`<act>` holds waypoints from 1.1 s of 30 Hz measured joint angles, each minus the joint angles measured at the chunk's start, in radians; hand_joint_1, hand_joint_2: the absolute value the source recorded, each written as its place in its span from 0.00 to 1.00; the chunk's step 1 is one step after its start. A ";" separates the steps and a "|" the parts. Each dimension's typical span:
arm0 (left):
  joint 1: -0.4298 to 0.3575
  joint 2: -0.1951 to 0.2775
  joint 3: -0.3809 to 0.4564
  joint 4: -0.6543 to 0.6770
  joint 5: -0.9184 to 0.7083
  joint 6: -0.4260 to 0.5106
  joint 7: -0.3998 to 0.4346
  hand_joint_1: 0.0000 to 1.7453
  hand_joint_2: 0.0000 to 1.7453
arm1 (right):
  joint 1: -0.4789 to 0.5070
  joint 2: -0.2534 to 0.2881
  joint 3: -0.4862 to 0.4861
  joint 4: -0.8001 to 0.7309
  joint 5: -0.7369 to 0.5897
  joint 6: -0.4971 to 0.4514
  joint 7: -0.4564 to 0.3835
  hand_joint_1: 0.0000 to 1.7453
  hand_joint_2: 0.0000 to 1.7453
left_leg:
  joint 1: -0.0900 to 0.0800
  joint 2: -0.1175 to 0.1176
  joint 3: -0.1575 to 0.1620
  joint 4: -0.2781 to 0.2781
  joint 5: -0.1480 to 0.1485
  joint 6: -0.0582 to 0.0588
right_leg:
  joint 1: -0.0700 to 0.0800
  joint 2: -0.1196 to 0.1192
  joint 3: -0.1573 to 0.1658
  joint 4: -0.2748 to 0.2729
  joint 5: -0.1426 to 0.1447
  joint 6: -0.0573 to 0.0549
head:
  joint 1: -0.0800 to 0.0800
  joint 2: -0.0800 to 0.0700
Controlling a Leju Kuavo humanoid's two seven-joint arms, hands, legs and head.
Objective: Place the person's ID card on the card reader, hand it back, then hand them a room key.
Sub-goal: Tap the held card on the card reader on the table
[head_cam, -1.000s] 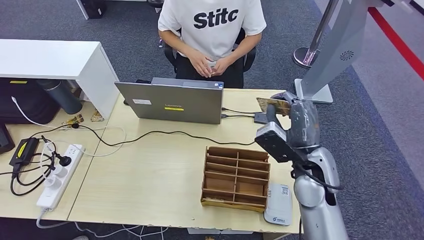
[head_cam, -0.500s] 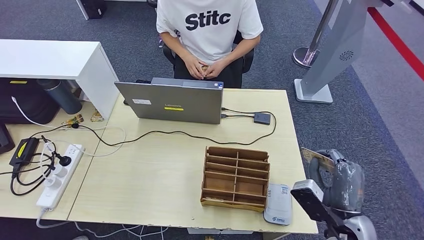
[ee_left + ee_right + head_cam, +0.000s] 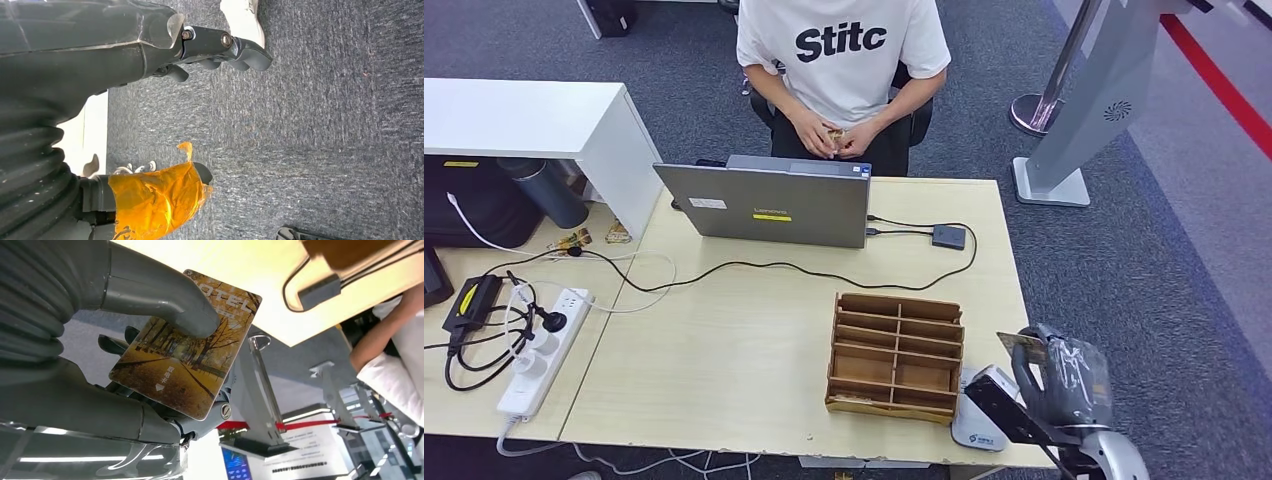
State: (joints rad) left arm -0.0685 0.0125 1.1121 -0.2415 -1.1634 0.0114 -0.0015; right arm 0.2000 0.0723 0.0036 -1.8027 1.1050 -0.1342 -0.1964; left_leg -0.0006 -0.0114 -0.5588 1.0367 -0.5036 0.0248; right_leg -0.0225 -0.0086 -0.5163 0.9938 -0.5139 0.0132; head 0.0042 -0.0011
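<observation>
My right hand (image 3: 1069, 385) hangs low beside the desk's near right corner and pinches a card (image 3: 1022, 346) printed with autumn trees. In the right wrist view the card (image 3: 185, 345) reads HOTEL, and the thumb (image 3: 165, 305) presses on its face. The white card reader (image 3: 980, 410) lies on the desk just left of that hand. The seated person (image 3: 842, 60) at the far side holds something small in both hands (image 3: 834, 135). My left hand (image 3: 100, 75) hangs over grey carpet, fingers (image 3: 225, 45) apart and holding nothing.
A wooden compartment tray (image 3: 894, 355) stands next to the reader. A grey laptop (image 3: 769, 205) with a cable and small black hub (image 3: 948, 237) sits at the far edge. A power strip (image 3: 544, 350) lies at the left. A grey kiosk stand (image 3: 1064, 150) rises at the right.
My right hand, still holding the card, dropped from the desk's far right side to beside the near right corner, then shifted left toward the reader.
</observation>
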 joint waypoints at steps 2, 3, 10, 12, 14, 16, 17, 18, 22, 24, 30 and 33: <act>0.000 0.001 0.000 0.000 0.000 0.000 0.000 0.00 1.00 | 0.000 -0.008 0.011 0.011 0.000 0.004 0.006 1.00 1.00 | 0.000 0.000 0.000 0.000 0.000 0.000 | 0.000 0.000 0.000 0.000 0.000 0.000 | 0.000 0.000; 0.000 0.001 0.001 0.000 -0.001 0.000 0.000 0.00 1.00 | 0.000 -0.012 0.015 0.015 0.002 0.009 0.013 1.00 1.00 | 0.000 0.000 0.000 0.000 0.000 0.000 | 0.000 0.000 0.000 0.000 0.000 0.000 | 0.000 0.000; 0.000 0.004 0.012 0.000 -0.017 -0.002 -0.005 0.00 1.00 | -0.004 -0.063 0.061 0.073 0.015 0.080 0.113 1.00 1.00 | 0.000 0.000 0.000 0.000 0.000 0.000 | 0.000 0.000 0.000 0.000 0.000 0.000 | 0.000 0.000; -0.001 0.006 0.015 0.000 -0.021 -0.002 -0.005 0.00 1.00 | -0.007 -0.080 0.075 0.093 0.014 0.099 0.133 1.00 1.00 | 0.000 0.000 0.000 0.000 0.000 0.000 | 0.000 0.000 0.000 0.000 0.000 0.000 | 0.000 0.000; -0.001 0.008 0.017 0.000 -0.025 -0.002 -0.005 0.00 1.00 | -0.009 -0.096 0.088 0.112 0.011 0.115 0.148 1.00 1.00 | 0.000 0.000 0.000 0.000 0.000 0.000 | 0.000 0.000 0.000 0.000 0.000 0.000 | 0.000 0.000; -0.001 0.009 0.019 0.000 -0.030 -0.002 -0.005 0.00 1.00 | -0.013 -0.112 0.101 0.131 0.007 0.132 0.163 1.00 1.00 | 0.000 0.000 0.000 0.000 0.000 0.000 | 0.000 0.000 0.000 0.000 0.000 0.000 | 0.000 0.000; -0.001 0.009 0.020 0.000 -0.032 -0.002 -0.005 0.00 1.00 | -0.015 -0.120 0.108 0.142 0.004 0.139 0.170 1.00 1.00 | 0.000 0.000 0.000 0.000 0.000 0.000 | 0.000 0.000 0.000 0.000 0.000 0.000 | 0.000 0.000; -0.001 0.009 0.021 0.000 -0.033 -0.002 -0.005 0.00 1.00 | -0.018 -0.127 0.113 0.150 0.001 0.144 0.174 1.00 1.00 | 0.000 0.000 0.000 0.000 0.000 0.000 | 0.000 0.000 0.000 0.000 0.000 0.000 | 0.000 0.000; -0.002 0.009 0.023 0.000 -0.037 -0.001 -0.004 0.00 1.00 | -0.034 -0.148 0.129 0.175 -0.006 0.155 0.184 1.00 1.00 | 0.000 0.000 0.001 0.000 0.000 0.000 | 0.000 0.000 0.000 0.000 0.000 0.000 | 0.000 0.000; -0.002 0.009 0.024 0.000 -0.039 -0.001 -0.002 0.00 1.00 | -0.043 -0.157 0.137 0.188 -0.008 0.161 0.190 1.00 1.00 | 0.000 0.000 0.001 0.000 0.000 0.000 | 0.000 0.000 0.001 0.000 0.000 0.000 | 0.000 0.000; -0.003 0.009 0.025 0.000 -0.042 -0.001 0.001 0.00 1.00 | -0.059 -0.173 0.148 0.212 -0.016 0.165 0.194 1.00 1.00 | 0.000 0.000 0.001 0.000 0.000 0.000 | 0.000 0.000 0.001 0.000 0.000 0.000 | 0.000 0.000; -0.003 0.009 0.026 0.000 -0.042 -0.001 0.002 0.00 1.00 | -0.062 -0.176 0.150 0.218 -0.018 0.164 0.194 1.00 1.00 | 0.000 0.000 0.002 0.000 0.000 0.000 | 0.000 0.000 0.001 0.000 0.000 0.000 | 0.000 0.000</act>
State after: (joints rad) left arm -0.0711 0.0214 1.1377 -0.2415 -1.2051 0.0107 0.0000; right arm 0.1383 -0.1036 0.1535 -1.5849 1.0875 0.0302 -0.0023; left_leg -0.0006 -0.0112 -0.5573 1.0367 -0.5035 0.0248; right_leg -0.0225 -0.0084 -0.5150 0.9936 -0.5138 0.0133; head 0.0042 -0.0011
